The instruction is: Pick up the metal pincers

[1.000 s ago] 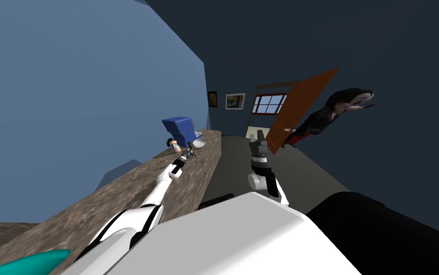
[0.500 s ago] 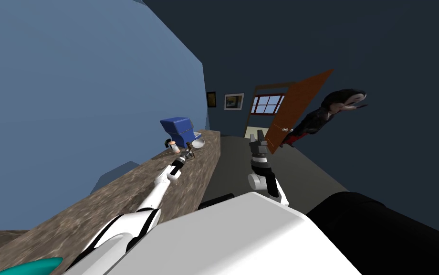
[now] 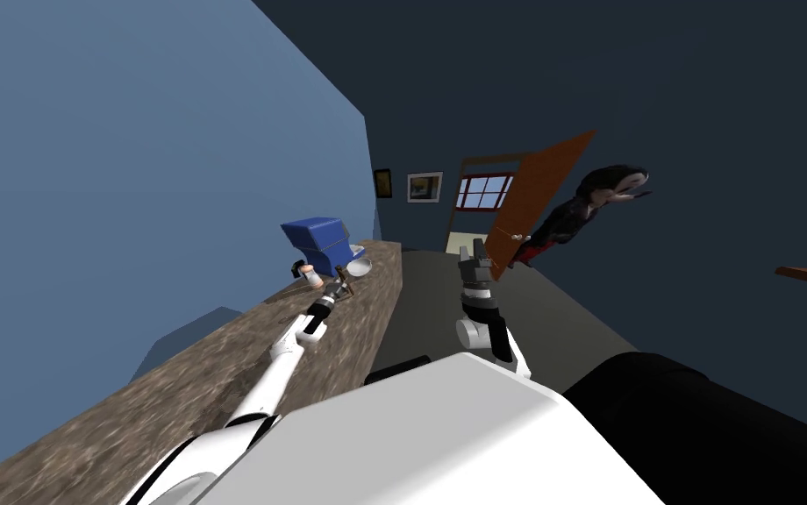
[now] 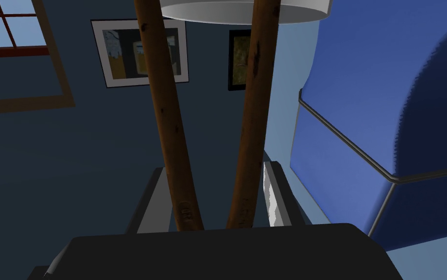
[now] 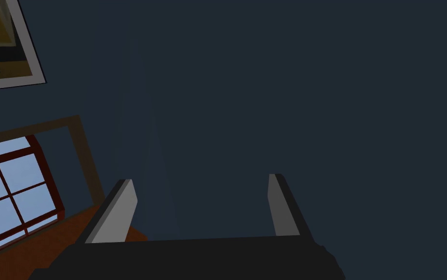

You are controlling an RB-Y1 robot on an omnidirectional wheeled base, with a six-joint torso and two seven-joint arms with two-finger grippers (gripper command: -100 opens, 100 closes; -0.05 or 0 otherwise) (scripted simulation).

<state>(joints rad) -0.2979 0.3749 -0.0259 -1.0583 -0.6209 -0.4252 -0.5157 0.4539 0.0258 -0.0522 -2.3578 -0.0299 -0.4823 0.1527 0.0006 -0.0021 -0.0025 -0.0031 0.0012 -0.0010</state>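
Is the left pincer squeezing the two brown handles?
Yes, the left pincer presses its two fingers against the outsides of the brown handles.

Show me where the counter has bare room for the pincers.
Free: the long counter stretch behind the left claw, between blue wall and front edge. Crowded: the far end, where blue box, white bowl and a small bottle cluster ahead of the claw.

Dim, flat light on dark blue walls (image 3: 621,79); the window (image 3: 483,191) glows pale. The head view is rolled, walls splaying cornerward. The pincers (image 4: 168,121) carry soft shading.
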